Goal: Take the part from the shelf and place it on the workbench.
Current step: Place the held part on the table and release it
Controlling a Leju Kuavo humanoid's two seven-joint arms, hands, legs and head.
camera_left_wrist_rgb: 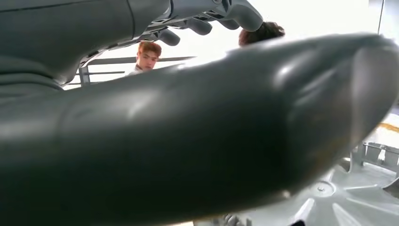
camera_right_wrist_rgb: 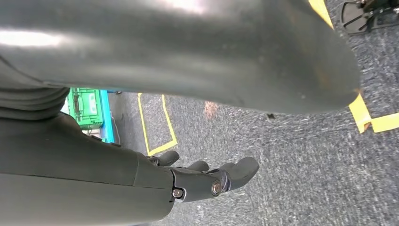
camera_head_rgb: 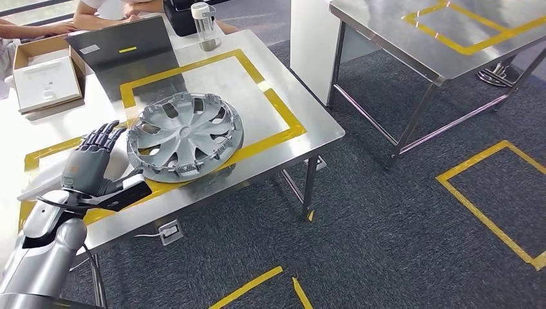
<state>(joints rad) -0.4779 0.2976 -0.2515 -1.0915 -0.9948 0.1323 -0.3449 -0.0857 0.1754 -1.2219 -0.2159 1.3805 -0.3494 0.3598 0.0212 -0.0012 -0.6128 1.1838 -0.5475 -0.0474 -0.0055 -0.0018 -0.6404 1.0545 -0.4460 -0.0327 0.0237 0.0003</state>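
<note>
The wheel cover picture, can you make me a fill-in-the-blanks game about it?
1. The silver wheel cover lies on the steel ____.
2. The tape marking a rectangle on the workbench is ____.
3. The robot's left hand is beside the wheel cover, with its fingers ____.
4. Under the right hand, the floor is grey ____.

Missing words: workbench; yellow; apart; carpet

Workshop/lab: steel workbench point(camera_head_rgb: 283, 96) w/ yellow tape, taped carpet point(camera_head_rgb: 412, 212), 2nd steel table point(camera_head_rgb: 451, 45).
</note>
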